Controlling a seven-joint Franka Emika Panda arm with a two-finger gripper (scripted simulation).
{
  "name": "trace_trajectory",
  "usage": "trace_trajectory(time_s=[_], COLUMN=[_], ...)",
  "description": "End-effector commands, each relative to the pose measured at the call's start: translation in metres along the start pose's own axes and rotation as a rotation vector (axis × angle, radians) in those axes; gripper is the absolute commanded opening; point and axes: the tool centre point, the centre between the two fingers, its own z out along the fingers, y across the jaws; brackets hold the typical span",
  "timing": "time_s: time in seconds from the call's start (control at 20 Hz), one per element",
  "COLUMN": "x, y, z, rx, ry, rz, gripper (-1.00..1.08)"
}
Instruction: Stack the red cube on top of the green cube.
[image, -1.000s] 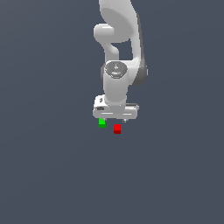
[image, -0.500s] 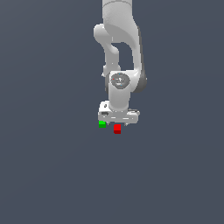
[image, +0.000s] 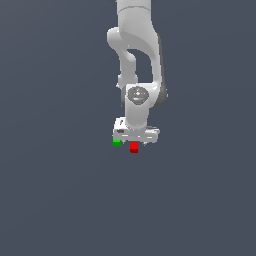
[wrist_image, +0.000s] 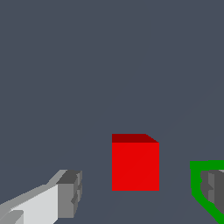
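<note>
The red cube lies on the dark grey floor, with the green cube close beside it on the exterior view's left. My white gripper hangs low directly over the red cube, and its hand hides part of the green cube. In the wrist view the gripper is open, and the red cube stands between its two fingers without touching either. One grey fingertip is beside the red cube. The other fingertip covers most of the green cube.
A plain dark grey floor surrounds the cubes. The white arm rises straight above the gripper.
The arm has lowered, bringing the hand down until it sits just over the two cubes. Neither cube has moved.
</note>
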Motion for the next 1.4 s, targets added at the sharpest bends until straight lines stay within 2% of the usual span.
trace_trajectory(time_s=[0.0, 0.35, 0.6, 0.65, 1.35], x=[0.0, -0.001, 0.0, 0.0, 0.0], y=[0.0, 0.0, 0.0, 0.0, 0.0], z=[0.008, 0.04, 0.047, 0.047, 0.042], rx=[0.0, 0.0, 0.0, 0.0, 0.0], ry=[-0.001, 0.0, 0.001, 0.001, 0.001], rz=[0.0, 0.001, 0.002, 0.002, 0.002], gripper=[1.0, 1.0, 1.0, -1.0, -1.0])
